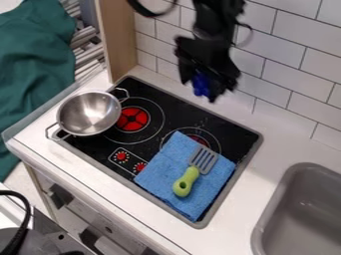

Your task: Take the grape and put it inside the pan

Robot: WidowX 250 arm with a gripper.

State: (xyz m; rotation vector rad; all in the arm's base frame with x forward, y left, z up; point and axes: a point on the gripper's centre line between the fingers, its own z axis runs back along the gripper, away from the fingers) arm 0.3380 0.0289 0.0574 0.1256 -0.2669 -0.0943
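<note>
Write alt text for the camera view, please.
A black robot gripper holds a blue item, perhaps the grape, above the far side of a black stovetop. An empty metal pan sits at the stovetop's left edge; a spatula with a green handle lies on a blue cloth, and a gray sink is at lower right.

The wall (pixel 293 64) is tiled in white. A pale wooden panel (pixel 118 35) is set upright against it, near draped green cloth (pixel 33 60).
</note>
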